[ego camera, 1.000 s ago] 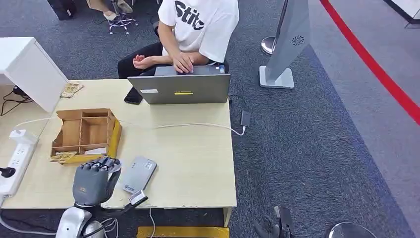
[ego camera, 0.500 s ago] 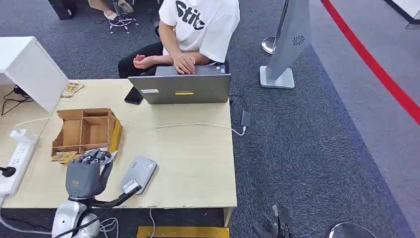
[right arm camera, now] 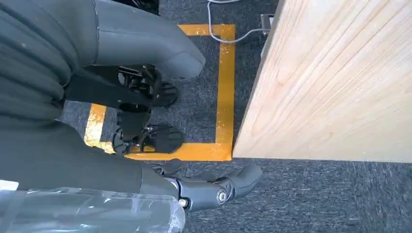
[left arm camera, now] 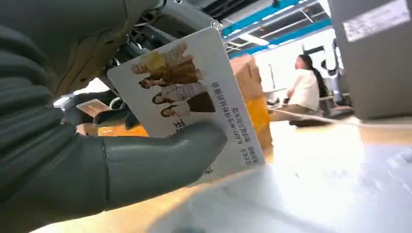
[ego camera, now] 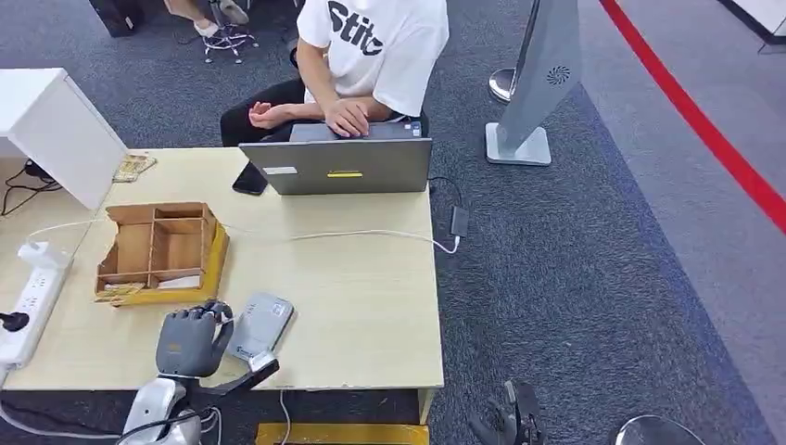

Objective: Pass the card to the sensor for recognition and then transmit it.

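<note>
My left hand (ego camera: 192,340) hovers over the table's front edge, just left of the flat grey sensor (ego camera: 260,324). It pinches a white card (left arm camera: 194,97) printed with small figures and text between the thumb (left arm camera: 145,160) and darker fingers. In the left wrist view the card stands tilted, its lower edge right at the sensor's pale surface (left arm camera: 301,204); contact is unclear. My right hand (ego camera: 508,425) hangs beside the table's right end above the carpet. Its fingers (right arm camera: 214,189) are spread and hold nothing.
A wooden compartment box (ego camera: 159,250) stands behind my left hand. A white power strip (ego camera: 32,297) lies at the left edge, and a white cable (ego camera: 371,235) crosses the table. At the far edge a seated person (ego camera: 371,56) works on a grey laptop (ego camera: 338,165) beside a dark phone (ego camera: 249,180).
My left hand has drawn back from the wooden box and shifted right with the card, ending close against the sensor's left side. The right arm hangs as before.
</note>
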